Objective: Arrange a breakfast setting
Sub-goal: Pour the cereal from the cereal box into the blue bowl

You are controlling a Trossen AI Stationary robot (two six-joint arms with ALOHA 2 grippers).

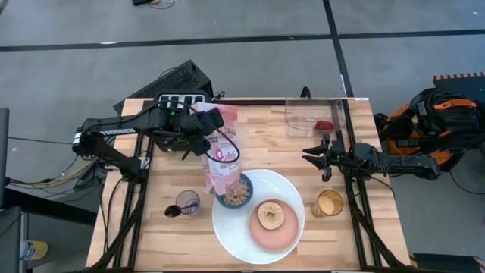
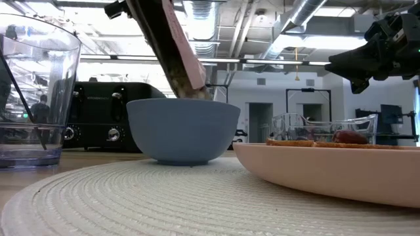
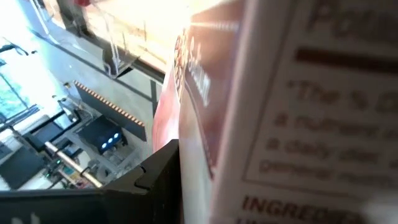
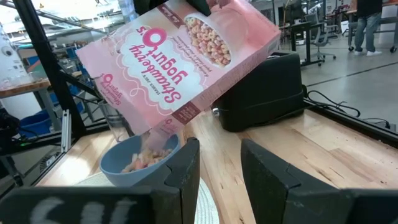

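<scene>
My left gripper is shut on the pink-white cereal box. The box is upside down and tilted, its open end over the small blue bowl. Cereal pieces lie in the bowl below that end. The bowl and the small pink plate sit on the large round white placemat. A toasted bagel half lies on the pink plate. A small red fruit rests in a clear tub. A black spoon stands in a glass. My right gripper waits at the right, part open, holding nothing. My left gripper pinches the box between its two fingers near the raised closed end, coming from the table's left and slanting down. One finger lies against a side of the box. The box hangs clear of the table, with its open end lowest, just above the bowl.
A black toaster stands at the far left, behind the box. A glass with an orange filling is near the right edge, beside the white placemat. People stand in the room beyond the table.
</scene>
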